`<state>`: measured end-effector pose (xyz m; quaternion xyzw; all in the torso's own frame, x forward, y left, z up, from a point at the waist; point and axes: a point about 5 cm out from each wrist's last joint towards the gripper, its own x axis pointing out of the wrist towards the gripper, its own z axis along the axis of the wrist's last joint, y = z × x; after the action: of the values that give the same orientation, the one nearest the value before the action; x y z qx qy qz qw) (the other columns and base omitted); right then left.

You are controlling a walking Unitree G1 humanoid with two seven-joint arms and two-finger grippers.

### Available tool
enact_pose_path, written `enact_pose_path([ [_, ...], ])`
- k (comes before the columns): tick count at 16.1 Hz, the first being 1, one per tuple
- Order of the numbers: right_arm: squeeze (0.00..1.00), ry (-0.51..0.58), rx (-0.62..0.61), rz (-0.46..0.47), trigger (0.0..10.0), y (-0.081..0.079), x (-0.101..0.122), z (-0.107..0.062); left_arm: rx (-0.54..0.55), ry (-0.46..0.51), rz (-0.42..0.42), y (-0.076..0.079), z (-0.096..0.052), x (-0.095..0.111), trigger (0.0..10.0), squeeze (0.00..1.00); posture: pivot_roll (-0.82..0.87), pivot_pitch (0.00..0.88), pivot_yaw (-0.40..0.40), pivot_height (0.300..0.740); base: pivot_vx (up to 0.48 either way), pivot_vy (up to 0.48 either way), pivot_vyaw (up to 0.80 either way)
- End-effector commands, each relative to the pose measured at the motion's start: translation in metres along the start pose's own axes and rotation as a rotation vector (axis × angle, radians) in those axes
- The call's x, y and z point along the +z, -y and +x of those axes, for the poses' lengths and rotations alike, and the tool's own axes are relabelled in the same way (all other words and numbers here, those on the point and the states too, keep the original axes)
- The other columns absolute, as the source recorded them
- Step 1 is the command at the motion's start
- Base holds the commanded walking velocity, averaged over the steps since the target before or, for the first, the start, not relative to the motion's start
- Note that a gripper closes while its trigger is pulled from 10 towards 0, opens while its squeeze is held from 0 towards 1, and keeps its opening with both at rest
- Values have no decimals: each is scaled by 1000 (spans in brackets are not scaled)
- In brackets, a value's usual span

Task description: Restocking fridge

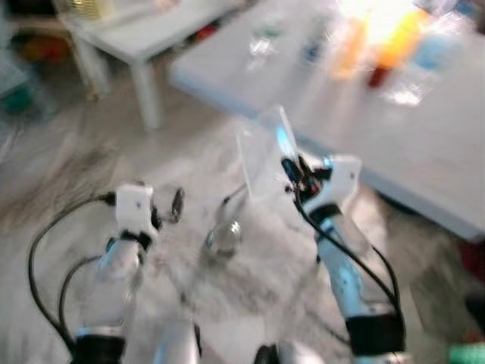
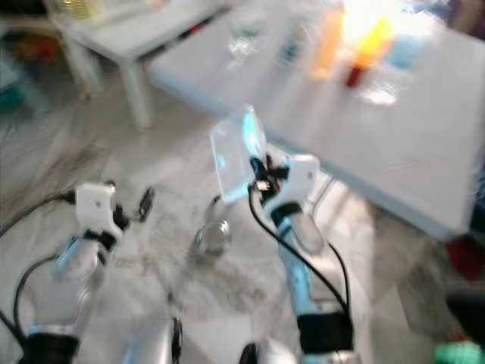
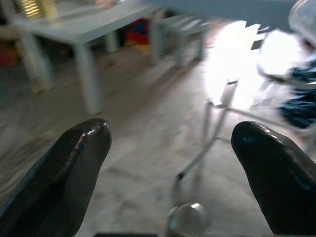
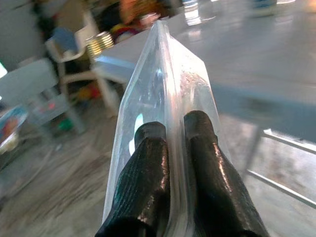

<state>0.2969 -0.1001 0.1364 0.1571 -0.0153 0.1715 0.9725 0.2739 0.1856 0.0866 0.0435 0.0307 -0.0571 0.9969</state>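
My right gripper (image 1: 289, 168) is shut on a flat clear plastic container (image 1: 264, 155), held up in front of me above the floor; in the right wrist view both black fingers (image 4: 148, 182) pinch the container's edge (image 4: 168, 94). My left gripper (image 1: 176, 203) is held low over the floor, and its fingers (image 3: 64, 177) stand wide apart with nothing between them. Orange and clear bottles (image 1: 379, 38) stand on the large white table (image 1: 424, 152) ahead. The views are blurred.
A smaller white table (image 1: 144, 38) stands at the far left, with coloured things under it. A shiny round metal object sits on the marbled floor between my arms. A white wire frame (image 3: 217, 123) stands under the large table.
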Motion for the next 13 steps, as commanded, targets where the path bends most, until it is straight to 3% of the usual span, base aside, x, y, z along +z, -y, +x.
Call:
enact_pose_path([
  [1,0,29,38,-35,10000,-5,4,-3,21,-15,1,-5,-5,-5,10000,0,110,121,-65,740,0,0,756],
  [3,0,28,40,-58,10000,-3,4,-7,64,-51,17,-14,-16,-16,10000,0,114,117,-66,740,0,0,756],
  [4,0,13,5,-61,10000,7,0,-14,119,-90,23,-24,-32,-29,10000,0,121,113,-73,740,0,0,756],
  [5,0,3,-10,-74,10000,13,-2,-19,153,-98,22,-27,-39,-32,10000,0,132,112,-81,740,0,0,756],
  [9,0,-18,-34,-104,10000,26,-5,-26,286,-83,68,-34,-47,-32,10000,0,156,98,-96,740,0,0,756],
  [13,0,-32,-21,-122,10000,24,-9,-29,285,-95,63,-29,-51,-36,10000,0,159,83,-107,740,0,0,756],
])
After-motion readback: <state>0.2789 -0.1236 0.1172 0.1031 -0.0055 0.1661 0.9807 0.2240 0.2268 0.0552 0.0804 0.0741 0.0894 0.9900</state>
